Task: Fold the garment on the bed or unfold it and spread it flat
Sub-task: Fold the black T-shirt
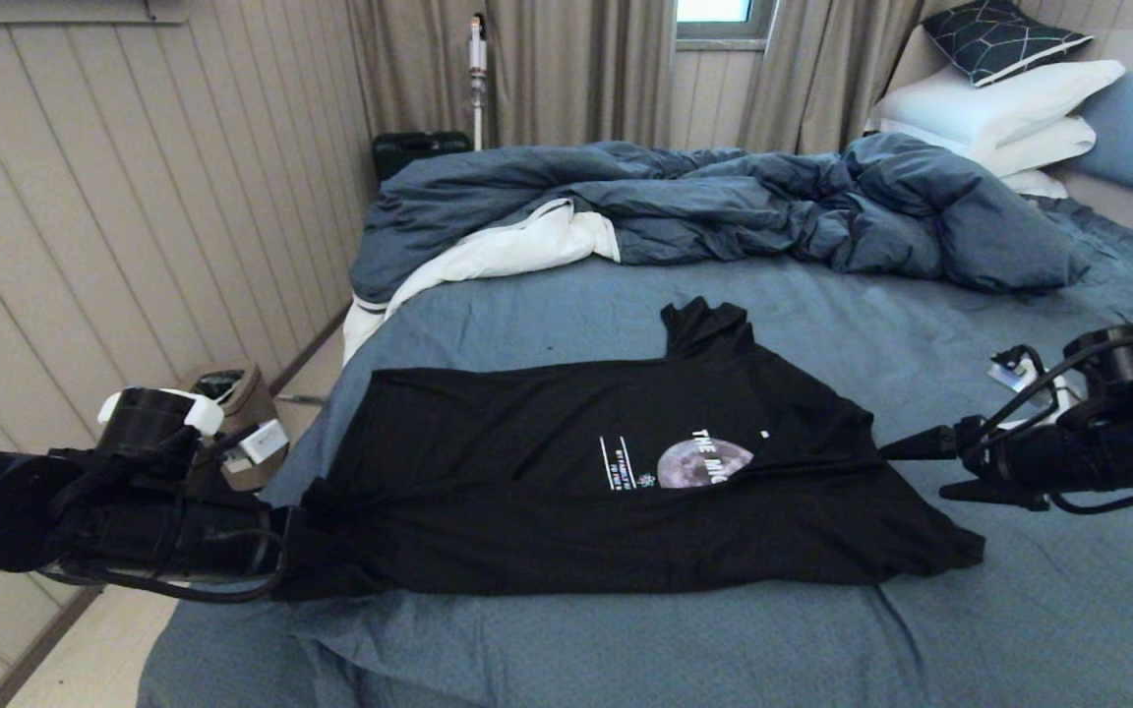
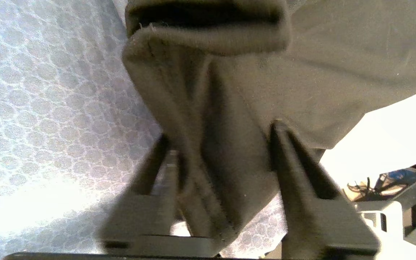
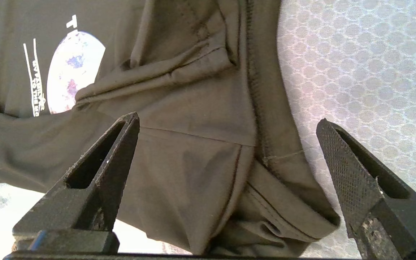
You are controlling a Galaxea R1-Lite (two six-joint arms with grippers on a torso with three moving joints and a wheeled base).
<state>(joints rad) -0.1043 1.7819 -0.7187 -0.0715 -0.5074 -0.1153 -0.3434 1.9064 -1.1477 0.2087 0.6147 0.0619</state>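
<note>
The black garment (image 1: pixel 527 472) lies across the bed (image 1: pixel 626 649), print side up, with part of the moon and "THE MIG" showing. One sleeve (image 1: pixel 704 329) points toward the duvet. My left gripper (image 1: pixel 287 551) is at the shirt's left edge. In the left wrist view its jaws (image 2: pixel 221 131) stand partly apart around a bunched fold of cloth (image 2: pixel 222 90), with a thin gap on one side. My right gripper (image 1: pixel 911 470) is at the shirt's right edge, wide open. In the right wrist view (image 3: pixel 228 121) it straddles a hemmed sleeve fold (image 3: pixel 200 162) without pinching it.
A rumpled dark blue duvet (image 1: pixel 724 206) with white lining fills the far half of the bed. White pillows (image 1: pixel 1009 108) are stacked at the far right. The panelled wall (image 1: pixel 134 216) runs close along the left side, with a small bag (image 1: pixel 242 433) on the floor there.
</note>
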